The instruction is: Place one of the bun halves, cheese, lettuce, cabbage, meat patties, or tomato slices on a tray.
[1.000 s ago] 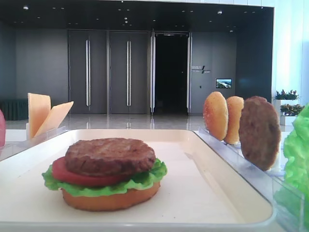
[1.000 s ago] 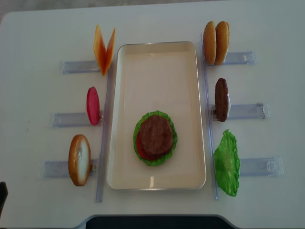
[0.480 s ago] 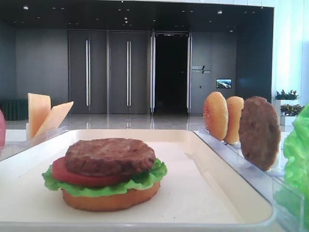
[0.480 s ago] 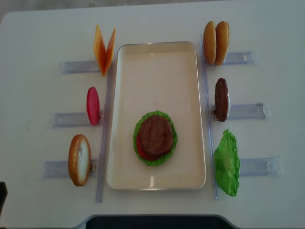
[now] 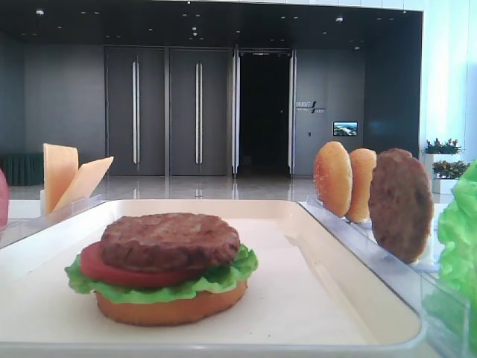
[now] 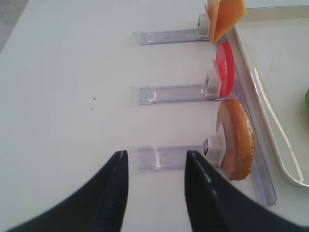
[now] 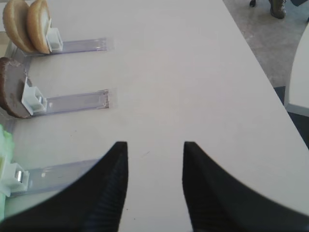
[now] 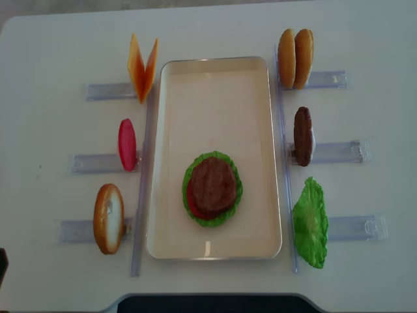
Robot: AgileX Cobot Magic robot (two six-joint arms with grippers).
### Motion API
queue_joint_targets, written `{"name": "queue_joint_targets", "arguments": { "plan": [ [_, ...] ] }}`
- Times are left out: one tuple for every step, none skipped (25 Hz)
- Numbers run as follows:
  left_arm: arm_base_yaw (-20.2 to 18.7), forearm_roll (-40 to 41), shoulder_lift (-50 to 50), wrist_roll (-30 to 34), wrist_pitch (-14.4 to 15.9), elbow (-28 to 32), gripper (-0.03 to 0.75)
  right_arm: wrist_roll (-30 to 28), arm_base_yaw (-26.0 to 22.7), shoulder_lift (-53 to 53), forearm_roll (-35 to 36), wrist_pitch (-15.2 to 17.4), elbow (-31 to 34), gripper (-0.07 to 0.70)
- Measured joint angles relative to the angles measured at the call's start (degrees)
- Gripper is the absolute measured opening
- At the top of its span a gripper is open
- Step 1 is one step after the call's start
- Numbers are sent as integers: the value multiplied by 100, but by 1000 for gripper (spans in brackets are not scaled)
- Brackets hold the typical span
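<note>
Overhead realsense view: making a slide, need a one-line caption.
Half-built burger, patty on top, on the tray; spare ingredients stand in holders on both sides.

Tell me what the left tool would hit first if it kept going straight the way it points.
Probably the clear holder rail just ahead of the left tool, the one carrying the bun half at its right end. Beyond it lies the tomato slice's rail. Height above the table is unclear, so it might pass over.

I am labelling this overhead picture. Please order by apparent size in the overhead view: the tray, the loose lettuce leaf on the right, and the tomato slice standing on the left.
1. tray, clearly largest
2. lettuce leaf
3. tomato slice, seen edge-on, so it looks narrow
</note>
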Motion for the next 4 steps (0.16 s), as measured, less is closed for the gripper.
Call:
{"name": "queue_joint_targets", "arguments": {
  "plan": [
    [0, 0, 0, 0, 0, 0, 286, 0, 0, 0, 0, 0, 0, 293],
    [0, 0, 0, 0, 0, 0, 281, -7, 0, 0, 0, 0, 0, 293],
    [0, 0, 0, 0, 0, 0, 278, -46, 0, 0, 0, 0, 0, 293],
    [0, 0, 0, 0, 0, 0, 276, -46, 6, 0, 0, 0, 0, 293]
  ]
}}
